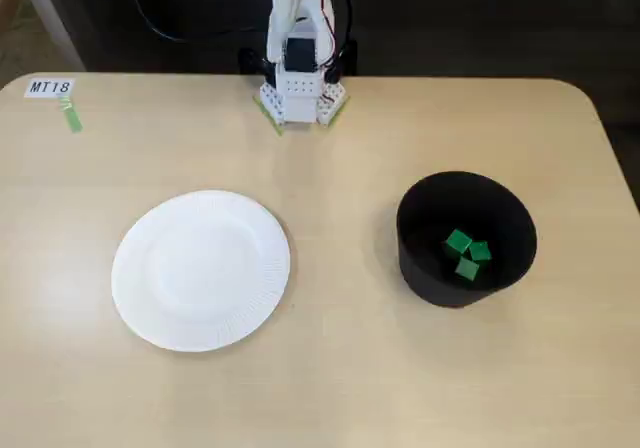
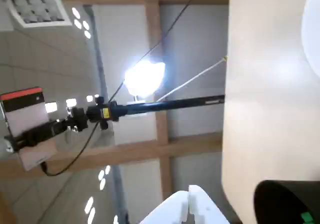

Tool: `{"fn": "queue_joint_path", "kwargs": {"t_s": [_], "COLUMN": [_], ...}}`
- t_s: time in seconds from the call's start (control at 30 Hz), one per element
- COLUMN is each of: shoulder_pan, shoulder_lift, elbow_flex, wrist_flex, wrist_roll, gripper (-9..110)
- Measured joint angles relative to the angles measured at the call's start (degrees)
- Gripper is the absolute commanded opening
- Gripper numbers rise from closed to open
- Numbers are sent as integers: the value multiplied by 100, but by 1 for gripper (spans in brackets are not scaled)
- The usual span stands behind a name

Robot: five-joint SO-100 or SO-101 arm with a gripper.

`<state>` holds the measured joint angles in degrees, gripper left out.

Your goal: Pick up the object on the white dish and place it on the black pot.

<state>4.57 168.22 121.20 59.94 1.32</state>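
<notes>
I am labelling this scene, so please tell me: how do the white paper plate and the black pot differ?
The white paper plate is flat with a ribbed rim; the black pot is deep with straight walls. The plate is wider than the pot. The plate lies empty, while the pot holds three small green cubes. Both are round and stand on the same table.

The beige table (image 1: 330, 388) carries the white dish (image 1: 201, 269), black pot (image 1: 466, 238), and seemingly a label (image 1: 50, 87).

My table (image 1: 330, 388) is pale beige wood. On it, left of the pot (image 1: 425, 268), the plate (image 1: 200, 270) is plain white with fine ribbing round its rim. The pot is matte black, holding bright green cubes (image 1: 467, 254). My base (image 1: 300, 93) behind is white.
</notes>
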Motion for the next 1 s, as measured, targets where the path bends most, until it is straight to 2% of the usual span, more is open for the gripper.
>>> {"fn": "queue_joint_path", "kwargs": {"t_s": [0.47, 0.77, 1.0], "shoulder_pan": [-185, -396, -422], "shoulder_lift": [1573, 1608, 1617], "elbow_flex": [4228, 5405, 5616], "wrist_flex": [-791, -1143, -1389], "wrist_roll": [9, -264, -404], "gripper": [0, 0, 0]}}
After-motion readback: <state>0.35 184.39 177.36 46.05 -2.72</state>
